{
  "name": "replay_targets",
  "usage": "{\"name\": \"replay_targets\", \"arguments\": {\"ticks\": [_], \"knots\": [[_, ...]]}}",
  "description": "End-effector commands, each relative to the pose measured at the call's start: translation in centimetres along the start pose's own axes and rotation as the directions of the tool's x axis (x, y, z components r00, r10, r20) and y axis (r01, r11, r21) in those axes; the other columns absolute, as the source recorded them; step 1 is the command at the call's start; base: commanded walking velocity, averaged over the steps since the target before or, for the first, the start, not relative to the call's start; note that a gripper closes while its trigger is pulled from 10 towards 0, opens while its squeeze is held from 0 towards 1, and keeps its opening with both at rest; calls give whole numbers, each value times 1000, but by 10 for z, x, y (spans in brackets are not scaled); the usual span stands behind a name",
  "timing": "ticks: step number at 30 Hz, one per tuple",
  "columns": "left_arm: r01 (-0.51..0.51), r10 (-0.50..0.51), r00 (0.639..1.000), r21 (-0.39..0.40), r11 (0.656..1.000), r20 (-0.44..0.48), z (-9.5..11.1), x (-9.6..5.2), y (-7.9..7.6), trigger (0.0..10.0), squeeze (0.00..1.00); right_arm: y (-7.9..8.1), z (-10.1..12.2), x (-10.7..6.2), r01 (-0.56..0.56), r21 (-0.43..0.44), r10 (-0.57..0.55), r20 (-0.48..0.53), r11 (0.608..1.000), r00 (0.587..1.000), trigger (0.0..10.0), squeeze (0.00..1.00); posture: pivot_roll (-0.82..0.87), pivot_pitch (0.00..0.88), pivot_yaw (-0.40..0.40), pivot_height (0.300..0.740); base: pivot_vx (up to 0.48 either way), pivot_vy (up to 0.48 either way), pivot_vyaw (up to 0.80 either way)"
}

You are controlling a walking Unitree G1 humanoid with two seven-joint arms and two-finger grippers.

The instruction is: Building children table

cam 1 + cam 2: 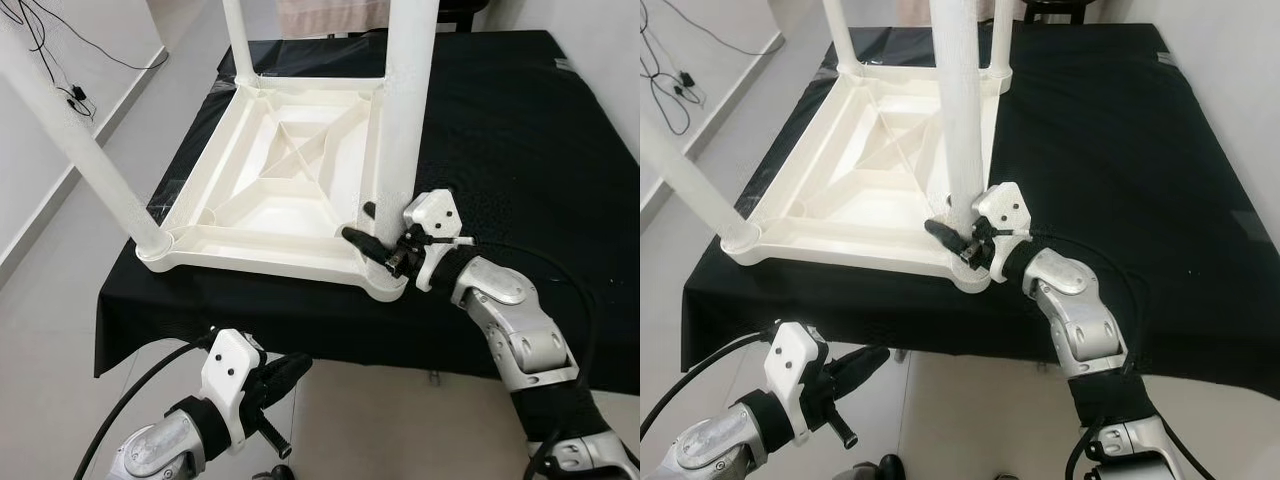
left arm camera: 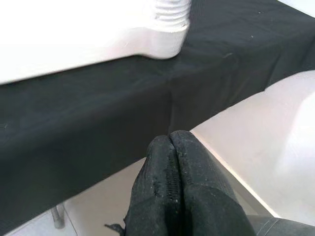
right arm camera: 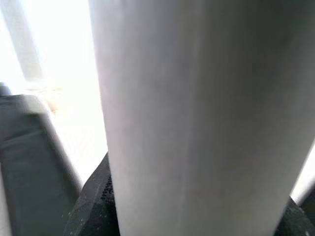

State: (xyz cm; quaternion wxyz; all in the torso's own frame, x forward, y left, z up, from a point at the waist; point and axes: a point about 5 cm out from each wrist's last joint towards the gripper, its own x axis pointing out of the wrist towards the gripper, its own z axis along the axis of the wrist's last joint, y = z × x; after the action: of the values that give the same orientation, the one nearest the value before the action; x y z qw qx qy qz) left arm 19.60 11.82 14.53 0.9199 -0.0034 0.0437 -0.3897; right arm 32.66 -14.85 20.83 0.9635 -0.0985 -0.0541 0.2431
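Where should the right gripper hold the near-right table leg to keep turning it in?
Low on the leg, just above its corner socket, coming from the robot's own side as the right gripper does now. The leg is a round upright post, so fingers wrap either side; gripping low limits wobble.

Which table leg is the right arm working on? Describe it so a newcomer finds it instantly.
Start at the black-draped table, where a white plastic tabletop lies upside down with legs standing up from its corners. Go to the near corner on the robot's right: that leg is it. Unlike the other legs, it has the right tool straddling its base.
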Motion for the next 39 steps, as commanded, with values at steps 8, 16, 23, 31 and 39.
{"name": "replay_targets", "arguments": {"ticks": [8,16,23,31,39], "knots": [[-4,4,1000,6,1000,-29,-5,-4,2,10000,0,46,-46,-26,380,48,-354,-273,924,895,10000,0,26,253,45,740,0,0,0],[-2,2,999,7,1000,-35,-6,-4,3,10000,0,49,-38,-19,442,216,-390,-243,871,888,10000,0,23,248,44,740,0,0,0],[-1,1,999,7,1000,-37,-6,-4,2,10000,0,54,-21,-6,236,381,-220,-84,894,972,10000,0,25,240,49,740,0,0,0],[4,-4,999,9,1000,-38,-7,-3,1,10000,0,43,3,-3,-108,264,76,129,959,989,10000,0,29,235,44,740,0,0,0],[6,-6,999,14,1000,-40,-7,-3,-1,10000,0,36,4,-5,-331,-10,329,138,944,934,10000,0,35,232,47,740,0,0,0]]}}
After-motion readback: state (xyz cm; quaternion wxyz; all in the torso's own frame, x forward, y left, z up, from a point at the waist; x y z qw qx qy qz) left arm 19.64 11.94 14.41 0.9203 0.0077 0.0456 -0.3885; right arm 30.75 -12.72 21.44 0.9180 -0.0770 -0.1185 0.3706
